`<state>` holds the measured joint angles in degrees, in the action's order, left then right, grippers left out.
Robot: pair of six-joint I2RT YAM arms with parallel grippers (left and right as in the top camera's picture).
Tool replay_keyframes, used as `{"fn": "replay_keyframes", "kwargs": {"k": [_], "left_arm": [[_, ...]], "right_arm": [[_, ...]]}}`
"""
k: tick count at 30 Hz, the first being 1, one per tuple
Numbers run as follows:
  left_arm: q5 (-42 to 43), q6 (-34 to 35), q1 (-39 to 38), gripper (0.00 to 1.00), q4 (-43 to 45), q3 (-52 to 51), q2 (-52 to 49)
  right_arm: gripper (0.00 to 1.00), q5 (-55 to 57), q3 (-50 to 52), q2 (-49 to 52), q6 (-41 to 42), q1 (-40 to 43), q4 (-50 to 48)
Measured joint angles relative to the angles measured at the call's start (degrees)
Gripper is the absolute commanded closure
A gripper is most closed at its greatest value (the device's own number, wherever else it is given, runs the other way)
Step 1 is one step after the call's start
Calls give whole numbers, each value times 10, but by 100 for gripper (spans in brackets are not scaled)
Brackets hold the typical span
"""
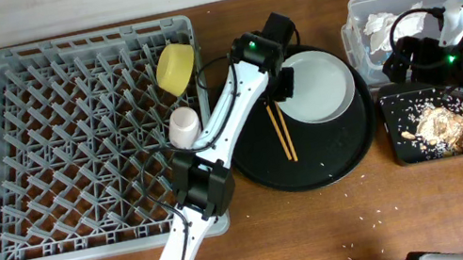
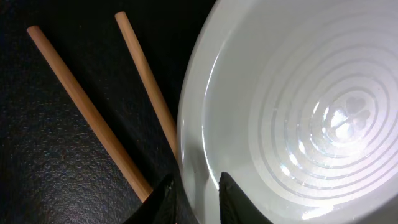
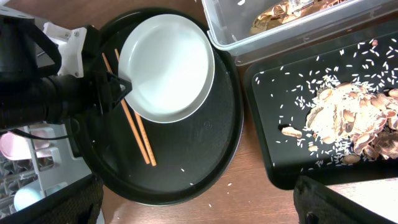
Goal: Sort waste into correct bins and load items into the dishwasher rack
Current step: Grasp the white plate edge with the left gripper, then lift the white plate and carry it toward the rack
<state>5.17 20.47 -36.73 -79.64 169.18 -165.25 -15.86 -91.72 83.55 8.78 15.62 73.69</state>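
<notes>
The pale plate (image 1: 324,85) lies on the round black tray (image 1: 350,152), with two chopsticks (image 1: 281,131) to its left. My left gripper (image 1: 284,85) is at the plate's left edge, one finger inside and one outside the rim (image 2: 198,199), closing on it. In the rack (image 1: 15,149) stand the yellow bowl (image 1: 175,67) and the pink cup (image 1: 183,126). A light-blue cup (image 3: 28,198) shows in the rack in the right wrist view. My right gripper (image 1: 410,60) is open and empty (image 3: 199,199), high up near the front of the clear tub.
The clear tub (image 1: 358,7) at the back right holds crumpled napkins (image 1: 380,25). In front of it the shallow black tray (image 1: 402,148) holds food scraps (image 1: 441,126) and rice grains. Loose rice grains lie on the wooden table (image 1: 362,222).
</notes>
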Motion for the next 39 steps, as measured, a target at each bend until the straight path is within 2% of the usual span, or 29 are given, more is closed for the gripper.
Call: {"fn": "replay_keyframes", "kwargs": {"k": [4,12,16,20,23,24,28,30,32,33,37,39], "left_arm": [[0,2,0,99,0,0,0],[2,2,1,99,-4,3,0],[4,1,22,99,-49,59,1],[-8,-38,74,99,-84,87,74],[-68,-56,97,100,-118,95,158],[-123,-61,97,100,-149,95,201],[-244,-105,115,100,-170,97,296],[-296,-133,131,100,-170,99,322],[-397,-179,153,100,-169,99,334],[-420,-195,162,100,-167,94,334],[-463,-269,192,100,-120,2,335],[-503,-308,199,100,-48,-92,336]], "right_arm": [[1,0,0,0,0,0,0],[1,0,0,0,0,0,0],[1,0,0,0,0,0,0],[2,0,0,0,0,0,0],[1,0,0,0,0,0,0],[2,0,0,0,0,0,0],[2,0,0,0,0,0,0],[2,0,0,0,0,0,0],[1,0,0,0,0,0,0],[2,0,0,0,0,0,0],[1,0,0,0,0,0,0],[1,0,0,0,0,0,0]]}}
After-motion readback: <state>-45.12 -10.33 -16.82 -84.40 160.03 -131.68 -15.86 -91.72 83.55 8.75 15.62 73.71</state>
